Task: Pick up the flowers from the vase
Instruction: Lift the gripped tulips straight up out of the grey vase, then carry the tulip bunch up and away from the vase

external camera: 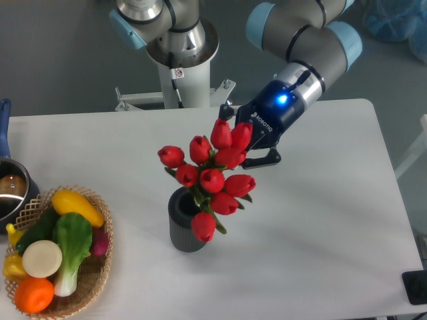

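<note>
The flowers (212, 179), a bunch of red tulip buds on green stems, are still partly in the vase, tilted up and right of the vase mouth. My gripper (243, 143) is shut on the bunch's upper right side, its black fingers partly hidden behind the buds. The vase (183, 222), a small dark grey ribbed cylinder, stands upright on the white table (320, 220). Its round mouth shows open at the left. The lowest bud still overlaps the vase's right rim in this view.
A wicker basket (100, 263) of colourful vegetables sits at the front left. A metal pot (10, 193) with a blue handle stands at the left edge. The robot base (180, 47) rises behind the table. A dark object (415, 287) lies at the front right corner.
</note>
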Tool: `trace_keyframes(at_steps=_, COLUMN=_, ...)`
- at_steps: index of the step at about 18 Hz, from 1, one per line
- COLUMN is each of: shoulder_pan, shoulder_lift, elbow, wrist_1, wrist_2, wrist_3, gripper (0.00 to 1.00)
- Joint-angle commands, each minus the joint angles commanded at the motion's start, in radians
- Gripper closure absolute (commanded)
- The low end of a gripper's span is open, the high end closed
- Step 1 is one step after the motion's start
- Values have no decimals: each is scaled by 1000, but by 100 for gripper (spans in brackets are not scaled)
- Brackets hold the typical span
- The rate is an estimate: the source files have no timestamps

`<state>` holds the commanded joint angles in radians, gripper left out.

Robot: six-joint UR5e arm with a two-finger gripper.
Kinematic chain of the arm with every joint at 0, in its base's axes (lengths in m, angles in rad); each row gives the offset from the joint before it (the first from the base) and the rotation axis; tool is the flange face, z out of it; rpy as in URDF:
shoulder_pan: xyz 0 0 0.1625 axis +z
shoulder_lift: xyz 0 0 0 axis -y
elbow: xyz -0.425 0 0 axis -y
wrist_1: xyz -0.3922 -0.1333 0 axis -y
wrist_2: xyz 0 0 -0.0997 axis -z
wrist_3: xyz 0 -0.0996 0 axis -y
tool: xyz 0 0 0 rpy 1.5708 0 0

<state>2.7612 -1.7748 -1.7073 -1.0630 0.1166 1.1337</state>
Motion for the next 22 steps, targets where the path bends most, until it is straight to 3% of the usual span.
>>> trace_keyframes(at_steps=15, shoulder_pan=23, shoulder_lift=11, elbow=11, wrist_1=0, wrist_2=-80, wrist_3=-35, gripper=91)
trace_keyframes(at_steps=20, shoulder_pan=78, shoulder_lift=3, elbow=83, wrist_1=2, wrist_2=-57, wrist_3=-28, gripper=91)
trace_keyframes(at_steps=22, shoulder_pan=106, shoulder_lift=-6, elbow=130, wrist_1=11, wrist_2=6, wrist_3=-22, gripper=91)
